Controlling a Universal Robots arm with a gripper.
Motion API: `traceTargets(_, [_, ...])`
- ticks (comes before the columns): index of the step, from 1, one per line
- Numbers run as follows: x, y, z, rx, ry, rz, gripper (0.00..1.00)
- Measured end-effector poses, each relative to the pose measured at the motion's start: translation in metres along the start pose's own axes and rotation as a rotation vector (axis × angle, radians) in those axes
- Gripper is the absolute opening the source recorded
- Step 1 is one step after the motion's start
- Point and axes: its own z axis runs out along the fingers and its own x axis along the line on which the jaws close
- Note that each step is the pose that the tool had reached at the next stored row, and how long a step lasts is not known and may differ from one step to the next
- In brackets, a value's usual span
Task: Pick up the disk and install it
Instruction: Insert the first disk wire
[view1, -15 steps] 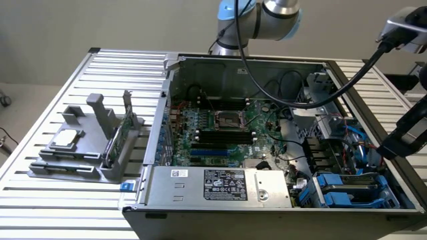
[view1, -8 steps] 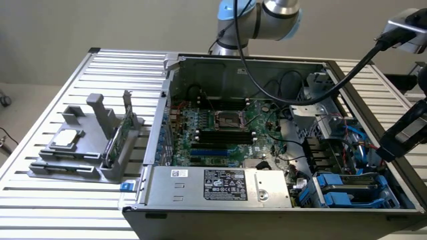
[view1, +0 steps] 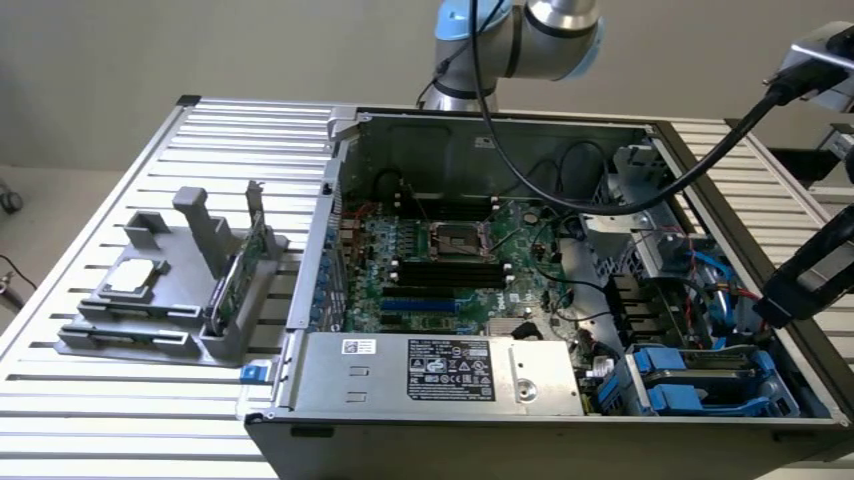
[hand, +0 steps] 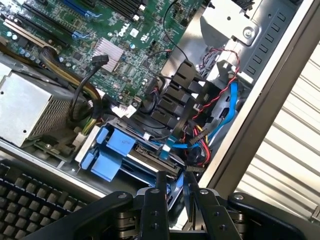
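Table (view1: 134, 180): slatted metal top. It carries everything below.

Computer case (view1: 400, 450): lies on its side with the cover off and the interior facing up.

Motherboard (view1: 441, 250): covers the case floor, toward the exterior view's left of the drive cage.

Power supply (view1: 441, 370): grey box along the near wall, just beside the cage.

Parts fixture (view1: 174, 300): grey stand outside the case, at the exterior view's left. It holds a small square chip and a thin green card. Neither belongs to this job.

Disk (hand: 117, 147): stands on edge in the drive cage at the case's near corner, at the exterior view's lower right. Its blue rails face me. It is not in my grip. I cannot tell whether it is fully seated.

Gripper (hand: 176, 192): I hang above the cage, close to the case's side wall. My jaws stand partly spread with a gap between them, and I pinch nothing. Blue plastic from the cage shows through the gap.

Cable bundle (hand: 200, 135): red, black and blue leads run just beside the disk, between it and the side wall.

Procedure note: in my judgement, work at the cage goes best with my jaws square to the blue rails. Travel should be straight along the cage axis. My outer finger should stay off the leads and the wall. A skewed approach risks jamming a rail.
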Motion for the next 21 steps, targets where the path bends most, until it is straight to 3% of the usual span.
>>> traceTargets(6, [-0.009,-0.0101,0.0039,-0.0283,0.0029,0.004,0.28])
traceTargets(8, [-0.009,-0.0107,0.0056,-0.0327,0.0007,0.009,0.28])
traceTargets(12, [-0.008,-0.0109,0.009,-0.0298,-0.0049,0.061,0.28])
traceTargets(21, [-0.007,-0.0112,0.0165,-0.0151,-0.0159,0.2,0.28])
